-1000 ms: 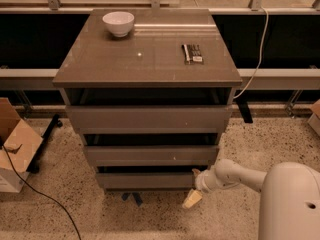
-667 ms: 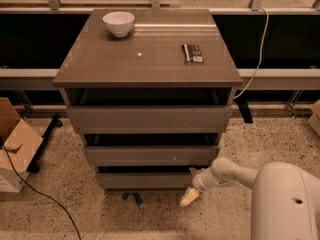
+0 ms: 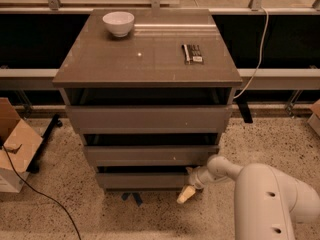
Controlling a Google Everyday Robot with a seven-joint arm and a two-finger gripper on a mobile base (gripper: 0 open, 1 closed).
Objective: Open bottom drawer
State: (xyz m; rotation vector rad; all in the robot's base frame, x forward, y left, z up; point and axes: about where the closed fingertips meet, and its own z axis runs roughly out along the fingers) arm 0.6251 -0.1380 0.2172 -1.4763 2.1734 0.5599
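Note:
The bottom drawer (image 3: 142,180) is the lowest and narrowest grey-brown front of the cabinet, flat and without a handle, with a dark gap above it. My gripper (image 3: 188,185) is at the drawer's right end, low by the floor. One cream fingertip (image 3: 184,195) points down-left below the drawer's right corner. The white arm (image 3: 260,194) reaches in from the lower right.
The middle drawer (image 3: 150,154) and the tall top drawer (image 3: 149,118) sit above. On the cabinet top (image 3: 100,54) stand a white bowl (image 3: 118,23) and a dark remote (image 3: 192,53). A cardboard box (image 3: 15,144) and a black cable (image 3: 40,194) lie at left on the speckled floor.
The gripper has shifted slightly left toward the bottom drawer's right corner. The drawers look as before.

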